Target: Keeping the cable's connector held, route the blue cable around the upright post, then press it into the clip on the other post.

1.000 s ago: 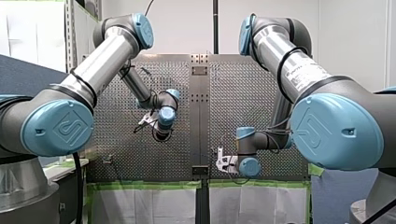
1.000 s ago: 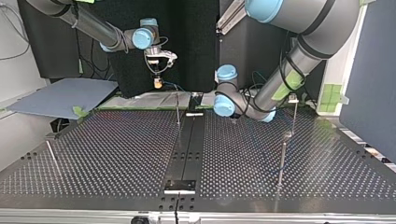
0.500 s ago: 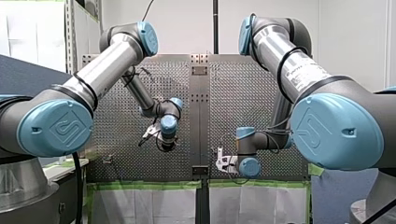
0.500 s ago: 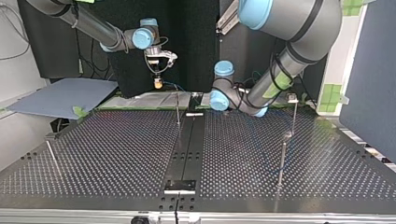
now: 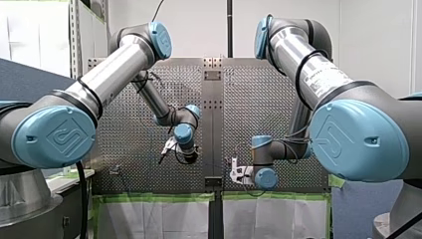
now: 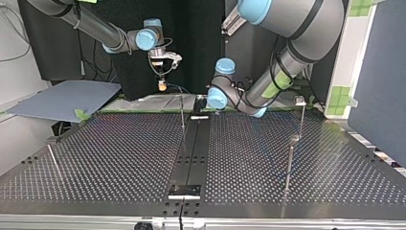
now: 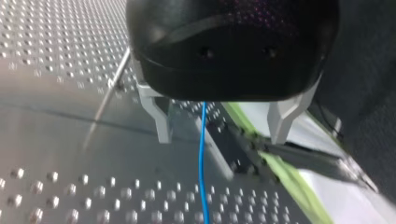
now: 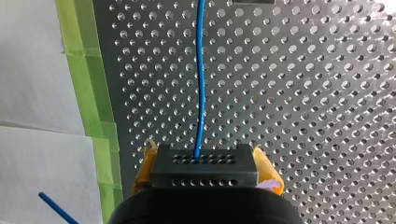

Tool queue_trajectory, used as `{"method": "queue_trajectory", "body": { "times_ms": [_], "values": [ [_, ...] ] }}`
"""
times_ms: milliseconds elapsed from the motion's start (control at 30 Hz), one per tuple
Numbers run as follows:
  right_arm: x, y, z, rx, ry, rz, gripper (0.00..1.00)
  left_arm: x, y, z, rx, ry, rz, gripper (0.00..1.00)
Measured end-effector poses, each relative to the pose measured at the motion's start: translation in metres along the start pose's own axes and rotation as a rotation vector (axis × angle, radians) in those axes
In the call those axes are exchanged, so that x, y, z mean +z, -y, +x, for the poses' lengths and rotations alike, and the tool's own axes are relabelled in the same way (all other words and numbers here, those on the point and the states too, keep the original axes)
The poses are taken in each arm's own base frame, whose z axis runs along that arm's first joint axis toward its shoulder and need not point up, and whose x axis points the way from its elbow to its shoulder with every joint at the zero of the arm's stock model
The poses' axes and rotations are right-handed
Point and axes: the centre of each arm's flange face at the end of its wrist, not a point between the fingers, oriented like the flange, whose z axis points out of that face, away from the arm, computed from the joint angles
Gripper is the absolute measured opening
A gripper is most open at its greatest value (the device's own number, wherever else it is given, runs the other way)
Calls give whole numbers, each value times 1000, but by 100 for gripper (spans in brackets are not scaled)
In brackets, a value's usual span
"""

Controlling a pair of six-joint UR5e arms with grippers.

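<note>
In the right wrist view my right gripper [image 8: 205, 170] is shut on the black connector [image 8: 203, 165], which sits between its yellow pads [image 8: 144, 169]. The blue cable [image 8: 200, 70] runs straight ahead from the connector over the perforated plate. In the left wrist view my left gripper [image 7: 222, 135] is open, and the blue cable [image 7: 202, 163] passes between its metal fingers [image 7: 161, 116] untouched. A thin post [image 7: 109, 93] stands beside it. In the top view my right gripper [image 6: 163, 79] hangs above the table's far edge. My left arm's wrist [image 6: 218, 96] hides its gripper there.
In the top view a thin upright post [image 6: 182, 111] stands near the middle of the table's far side. A post with a clip on top [image 6: 301, 115] and a shorter one [image 6: 289, 163] stand at that view's right. A slanted rod [image 6: 53, 160] stands at its left.
My left arm has swung toward the table's middle: lower and rightward in the front view, leftward in the top view. My right arm and the connector have stayed still.
</note>
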Motion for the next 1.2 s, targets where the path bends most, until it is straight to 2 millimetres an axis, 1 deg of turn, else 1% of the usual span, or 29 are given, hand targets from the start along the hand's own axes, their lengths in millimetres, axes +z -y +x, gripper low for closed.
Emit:
{"method": "queue_trajectory", "body": {
  "times_ms": [600, 1033, 1200],
  "values": [
    [0, 9, 1, 2, -11, 49, 0, -10, 40, 1, -83, 12, 197, 100],
    [0, 15, 2, 2, -25, 88, 0, -15, 52, 1, -142, 12, 215, 100],
    [0, 19, 2, 1, -31, 111, 0, -17, 60, -1, -182, 24, 243, 100]
  ]
}}
